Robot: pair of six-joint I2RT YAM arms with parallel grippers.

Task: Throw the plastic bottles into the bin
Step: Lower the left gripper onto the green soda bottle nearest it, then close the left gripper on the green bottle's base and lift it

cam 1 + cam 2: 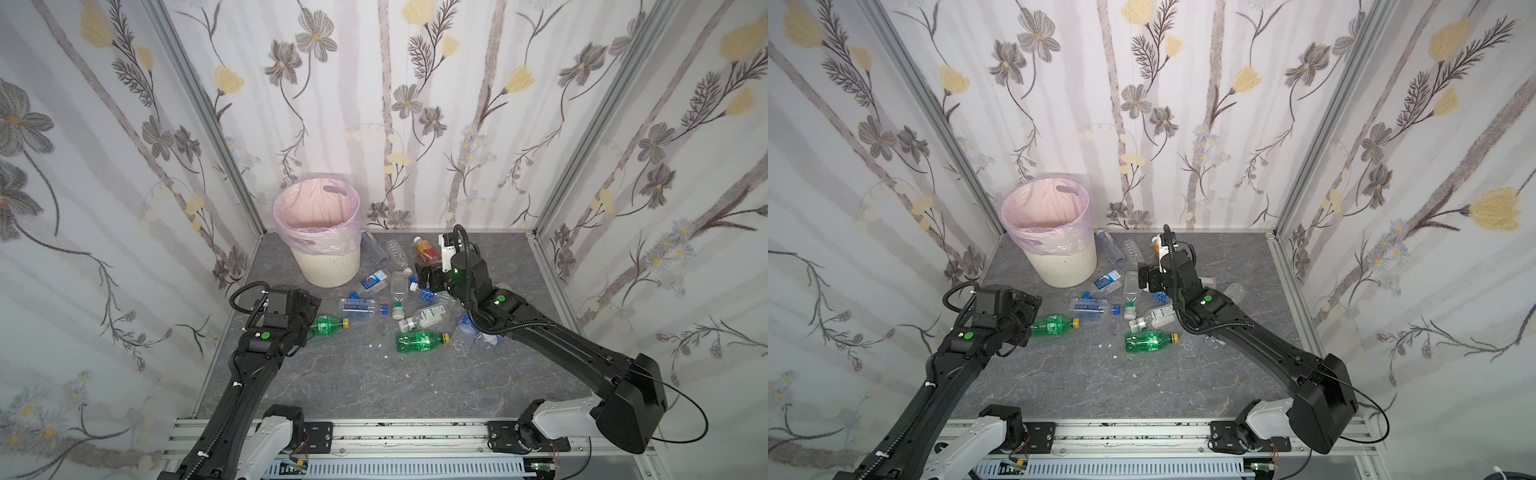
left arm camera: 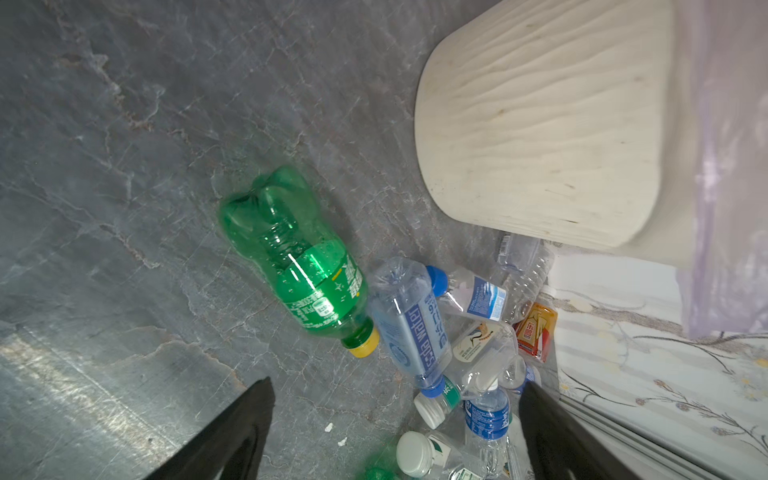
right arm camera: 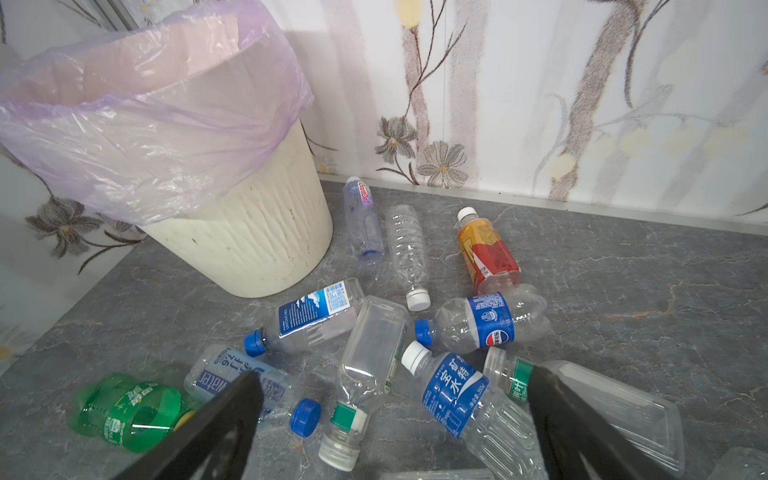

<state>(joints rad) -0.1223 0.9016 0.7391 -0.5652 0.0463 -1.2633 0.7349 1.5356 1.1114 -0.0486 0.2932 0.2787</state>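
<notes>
Where the plastic bottles lie on the grey floor beside the bin, "soda water" is read on one blue label, "UNTOUCHED" on a second label and "Ganten" on a third label. In both top views, other bottles are partly hidden under the right arm. The left gripper and right gripper are seen spread wide, nothing held, their fingers cut off by the frame.

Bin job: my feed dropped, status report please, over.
Left gripper open, empty; right gripper open, empty. Clear, green and orange plastic bottles loose on grey floor beside cream ribbed bin with pink liner. Bin mouth unobstructed.
</notes>
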